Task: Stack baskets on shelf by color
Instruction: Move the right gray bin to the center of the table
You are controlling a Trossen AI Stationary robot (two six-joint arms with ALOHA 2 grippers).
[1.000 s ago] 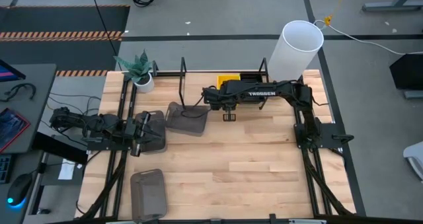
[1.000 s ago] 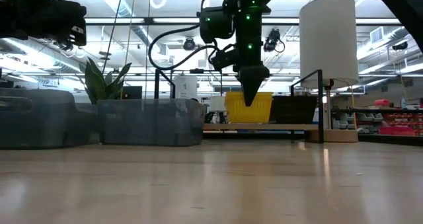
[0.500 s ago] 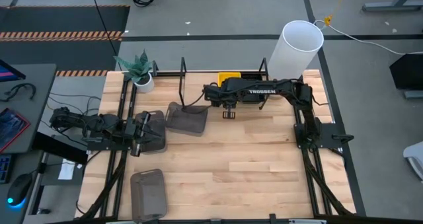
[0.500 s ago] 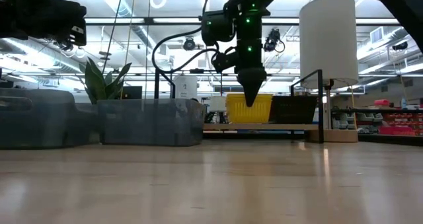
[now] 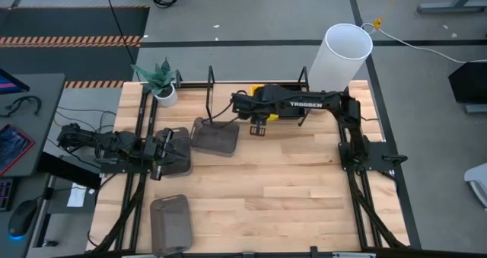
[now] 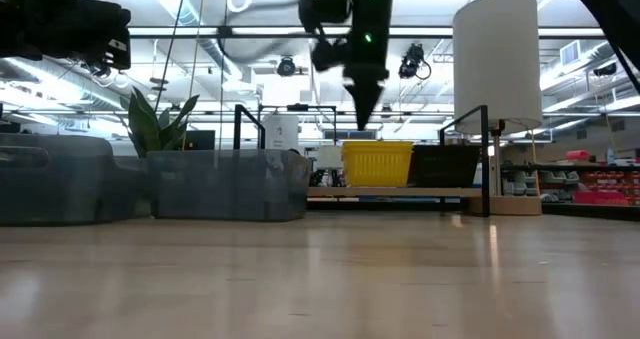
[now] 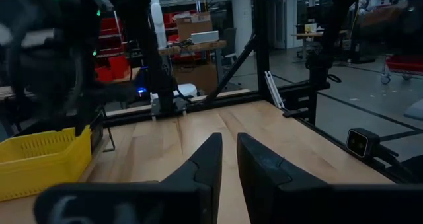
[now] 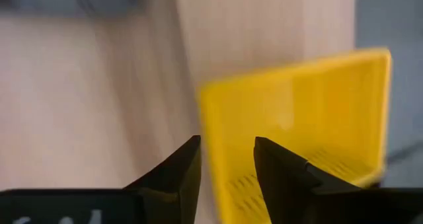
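Right gripper (image 8: pixel 228 159) slightly parted, empty — above yellow basket (image 8: pixel 310 125); left gripper (image 7: pixel 228 159) nearly closed, empty.

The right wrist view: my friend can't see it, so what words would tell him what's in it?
A bright yellow basket lies on the pale wooden shelf, seen from above past the right hand. The hand's two dark fingers are slightly apart and hold nothing, one showing in front of the basket's near edge.
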